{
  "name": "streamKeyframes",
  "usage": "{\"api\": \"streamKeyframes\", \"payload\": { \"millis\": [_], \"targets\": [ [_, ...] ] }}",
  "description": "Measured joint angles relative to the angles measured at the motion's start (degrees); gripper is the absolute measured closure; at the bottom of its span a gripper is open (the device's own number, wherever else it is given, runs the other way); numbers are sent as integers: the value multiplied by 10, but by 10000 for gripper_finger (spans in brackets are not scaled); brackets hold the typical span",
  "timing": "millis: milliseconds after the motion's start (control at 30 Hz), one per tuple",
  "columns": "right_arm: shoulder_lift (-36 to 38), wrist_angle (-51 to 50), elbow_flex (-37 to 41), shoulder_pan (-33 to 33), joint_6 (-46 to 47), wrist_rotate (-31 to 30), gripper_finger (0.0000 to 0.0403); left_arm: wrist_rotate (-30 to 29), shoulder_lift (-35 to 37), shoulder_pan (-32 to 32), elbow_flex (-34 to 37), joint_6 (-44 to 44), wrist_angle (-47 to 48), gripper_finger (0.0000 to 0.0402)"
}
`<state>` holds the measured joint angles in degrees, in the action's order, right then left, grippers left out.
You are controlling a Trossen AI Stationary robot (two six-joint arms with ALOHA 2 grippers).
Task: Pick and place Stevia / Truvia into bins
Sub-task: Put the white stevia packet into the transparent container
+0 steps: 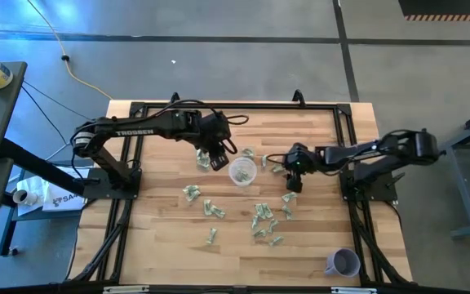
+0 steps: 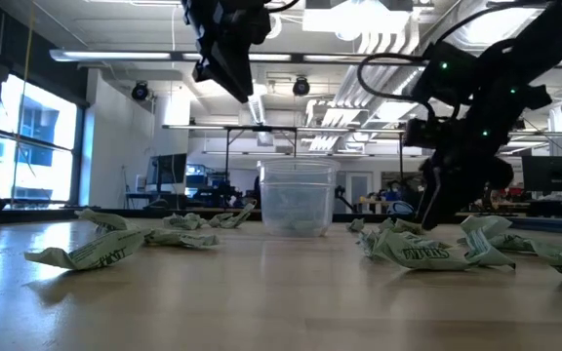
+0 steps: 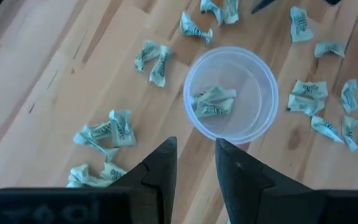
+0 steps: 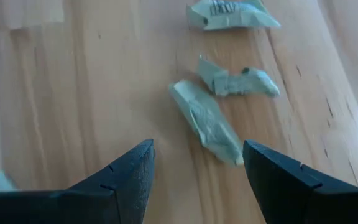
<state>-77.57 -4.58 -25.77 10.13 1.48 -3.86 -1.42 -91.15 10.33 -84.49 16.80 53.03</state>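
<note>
Crumpled green-and-white Stevia packets (image 1: 259,216) lie scattered on the wooden table. The clear round bin (image 1: 242,171) stands upright mid-table and holds a few packets (image 3: 213,102). My left gripper (image 3: 194,146) hangs open and empty above the table, just left of the bin, high up in the low view (image 2: 227,58). My right gripper (image 4: 197,149) is open and low over the table to the right of the bin (image 1: 292,181). One packet (image 4: 207,121) lies flat on the wood just ahead of its spread fingers, apart from them.
A lavender cup (image 1: 343,262) stands at the table's near right corner. More packets lie left of the bin (image 1: 192,193) and behind it (image 1: 247,153). A black frame (image 1: 219,106) runs round the table's edge.
</note>
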Motion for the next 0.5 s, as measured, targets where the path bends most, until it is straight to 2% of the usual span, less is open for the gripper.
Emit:
{"api": "streamKeyframes", "payload": {
  "millis": [167, 333, 500],
  "targets": [
    [-49, 14, -23, 12, -1, 23, 166, -19, 0, 10, 0, 0, -14, 259],
    [-110, 15, -64, 40, 15, 58, 171, -6, 0, 38, 0, 0, -15, 259],
    [-146, -28, -94, 58, 35, 71, 213, -9, 0, 58, 0, 4, -14, 259]
  ]
}}
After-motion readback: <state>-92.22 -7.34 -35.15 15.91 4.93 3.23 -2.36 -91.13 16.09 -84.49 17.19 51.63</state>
